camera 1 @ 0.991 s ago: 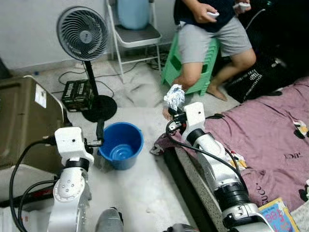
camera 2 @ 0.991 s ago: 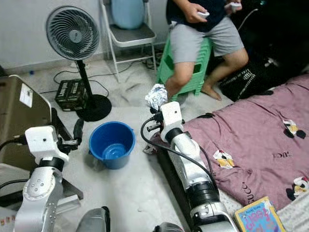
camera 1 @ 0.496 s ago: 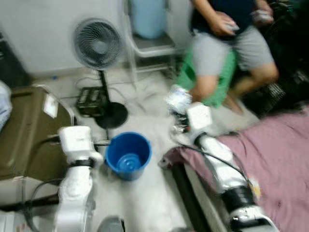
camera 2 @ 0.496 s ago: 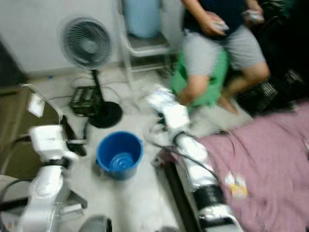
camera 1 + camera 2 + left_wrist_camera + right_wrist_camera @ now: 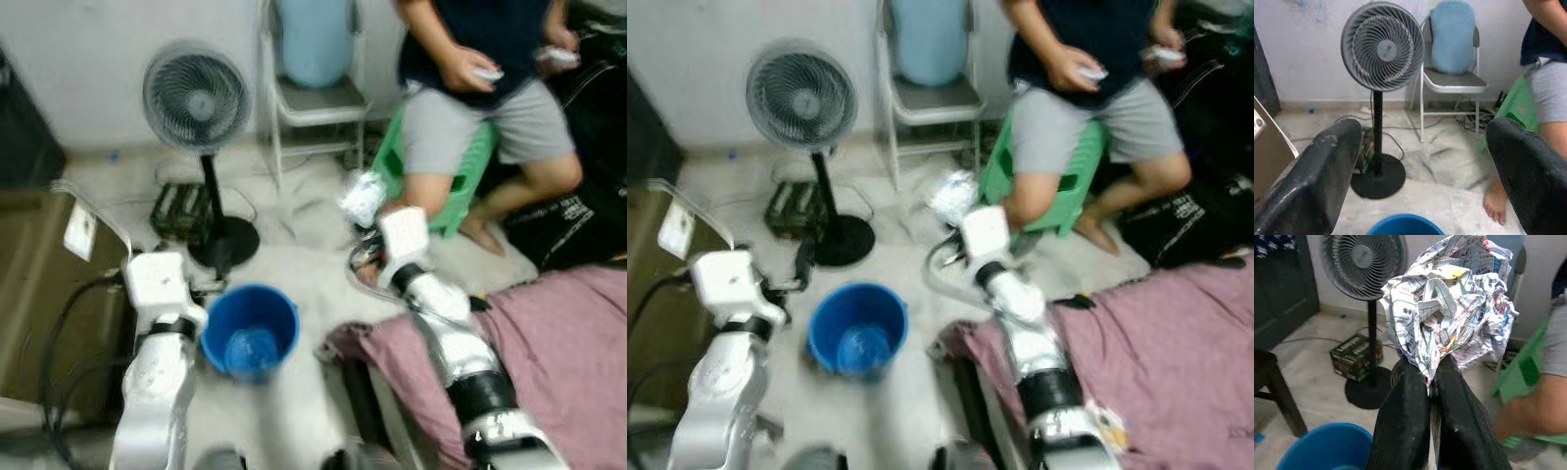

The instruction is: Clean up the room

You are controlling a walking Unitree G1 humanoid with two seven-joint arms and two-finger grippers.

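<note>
robot holding crumpled paper near blue bucket

the right gripper (image 5: 1432,382) is pinching a crumpled ball of printed newspaper (image 5: 1449,303), its two black fingers pressed together on the wad's lower edge, and is holding it up in the air in front of a green plastic stool (image 5: 1058,186) where a person in grey shorts (image 5: 1097,108) is sitting with small white objects in both hands. the paper is hanging off to the right of a round blue plastic bucket (image 5: 252,331), which is standing on the pale floor (image 5: 304,392) between the two silver arms. the left gripper (image 5: 1420,176) is hovering just left of the bucket's rim, its fingers spread wide apart and holding nothing. a grey pedestal fan (image 5: 198,98) is standing behind the bucket, beside a white folding chair (image 5: 318,98) carrying a light blue cushion. a mauve blanket (image 5: 1156,343) is lying at the right.
</note>
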